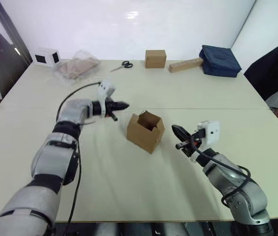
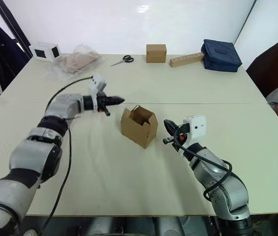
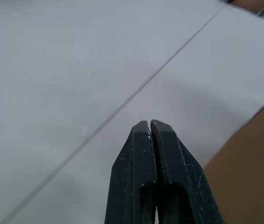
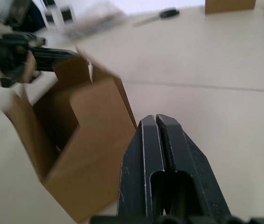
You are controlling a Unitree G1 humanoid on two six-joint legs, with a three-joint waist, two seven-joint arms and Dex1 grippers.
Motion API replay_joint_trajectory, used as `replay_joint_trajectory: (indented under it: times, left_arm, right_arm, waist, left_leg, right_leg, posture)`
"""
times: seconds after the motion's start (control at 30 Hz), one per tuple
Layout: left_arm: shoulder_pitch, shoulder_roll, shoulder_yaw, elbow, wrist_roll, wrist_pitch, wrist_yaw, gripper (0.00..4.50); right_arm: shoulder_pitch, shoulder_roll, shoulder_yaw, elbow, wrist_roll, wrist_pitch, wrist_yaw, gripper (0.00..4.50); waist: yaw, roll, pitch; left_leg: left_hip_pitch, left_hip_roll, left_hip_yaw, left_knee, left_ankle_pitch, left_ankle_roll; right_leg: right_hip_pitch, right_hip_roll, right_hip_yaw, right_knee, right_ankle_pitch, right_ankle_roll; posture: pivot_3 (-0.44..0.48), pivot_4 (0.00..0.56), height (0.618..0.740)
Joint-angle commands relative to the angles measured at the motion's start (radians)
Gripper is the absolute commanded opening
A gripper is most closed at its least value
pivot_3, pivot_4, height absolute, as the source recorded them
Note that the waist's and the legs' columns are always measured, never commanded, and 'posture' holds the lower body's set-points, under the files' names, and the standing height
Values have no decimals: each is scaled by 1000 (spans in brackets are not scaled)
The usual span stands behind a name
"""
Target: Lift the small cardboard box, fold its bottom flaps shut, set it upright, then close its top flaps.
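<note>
Nearest the camera: right gripper (image 1: 179,138), fingers pressed together and holding nothing, just beside the small cardboard box (image 1: 145,131) on its right. Centre of the table (image 1: 129,187): box resting on the surface, tilted, upper end open with the top flaps (image 1: 149,119) standing apart. Beyond and to the left: left gripper (image 1: 121,105), fingers likewise together and empty, near the box's upper left corner but clear of it.

Step in hand, as judged: lifting and bottom folding done, box being squared up before its top flaps are closed. Best done by keeping both pairs of fingers shut and pushing on opposite walls from either side, low enough to leave the flaps free to fold.

Right wrist view: hollow interior of the box and the left gripper behind it, also visible in the head views. Left wrist view: closed fingertips over bare table, a brown cardboard edge at the side.

Far edge: cardboard cube (image 1: 155,58), tan block (image 1: 185,65), scissors (image 1: 124,65), blue bag (image 1: 220,61).
</note>
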State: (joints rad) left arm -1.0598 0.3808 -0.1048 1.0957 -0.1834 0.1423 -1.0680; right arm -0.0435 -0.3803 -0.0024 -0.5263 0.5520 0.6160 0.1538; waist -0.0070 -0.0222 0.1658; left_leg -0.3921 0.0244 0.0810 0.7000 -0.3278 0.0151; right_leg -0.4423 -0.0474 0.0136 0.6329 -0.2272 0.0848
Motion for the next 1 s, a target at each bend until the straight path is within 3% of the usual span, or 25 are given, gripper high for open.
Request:
replay_joint_trajectory:
  times: [0.03, 0.23, 0.3, 0.4, 0.77, 1.0]
  left_arm:
    - [33, -18, -14, -60, 37, -5, -20, 19]
    - [124, -12, -54, -173, 86, -2, -86, 19]
    - [187, 17, -96, -290, 70, 82, -218, 19]
    - [247, 47, -127, -425, 55, 184, -306, 19]
    - [311, 87, -151, -614, 43, 304, -358, 19]
    - [320, 122, -162, -638, 67, 304, -347, 19]
  right_arm:
    - [-6, 11, 19, -25, 4, 49, 8, 0]
    - [-25, 8, 42, -33, 1, 114, 35, 0]
    - [-30, 3, 62, -30, 8, 125, 69, 0]
    - [-31, 8, 69, -21, 17, 148, 95, 0]
    - [-2, 2, 41, -56, 42, 198, 136, 0]
    - [47, -81, 37, -59, -18, 224, 157, 0]
  waist:
    - [-1, 0, 0]
    - [-4, 0, 0]
    - [-8, 0, 0]
    - [-9, 0, 0]
    - [-5, 0, 0]
    - [-5, 0, 0]
  left_leg:
    - [0, 0, 0, 0, 0, 0]
    - [0, 0, 0, 0, 0, 0]
    - [1, 0, 0, 0, 0, 0]
    - [1, 1, 0, 0, 0, 0]
    - [2, 1, 0, 1, 0, 0]
    - [2, 1, 0, 1, 0, 0]
  right_leg:
    - [0, 0, 0, -1, 0, 0]
    - [1, 0, 1, 0, 1, 1]
    - [1, 1, 1, 0, 1, 1]
    - [1, 2, 1, 0, 1, 0]
    - [2, 1, 1, 0, 1, 0]
    - [1, 1, 1, 0, 1, 0]
  posture:
    - [0, 150, 740]
    - [0, 150, 740]
    - [0, 150, 740]
    - [0, 150, 740]
    - [0, 150, 740]
    - [0, 150, 740]
